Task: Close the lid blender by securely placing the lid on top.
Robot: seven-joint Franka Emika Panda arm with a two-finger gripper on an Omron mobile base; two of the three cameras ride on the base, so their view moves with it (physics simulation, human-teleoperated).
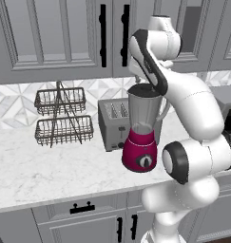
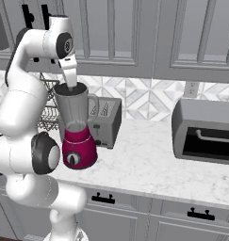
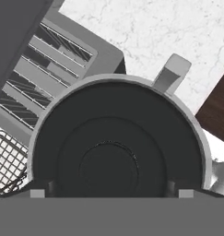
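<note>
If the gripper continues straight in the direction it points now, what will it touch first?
Most likely the black lid, which sits in the rim of the blender jar directly below the gripper. How much gap remains is unclear.

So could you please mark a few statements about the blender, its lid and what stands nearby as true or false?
1. The lid sits inside the rim of the blender jar. True.
2. The blender base is blue. False: it is magenta.
3. A toaster stands right behind the blender. True.
4. The wire basket rack hangs from the cabinet. False: it stands on the counter.
5. The gripper is clamped on the jar handle. False: it is directly above the lid, jaws spread.
</note>
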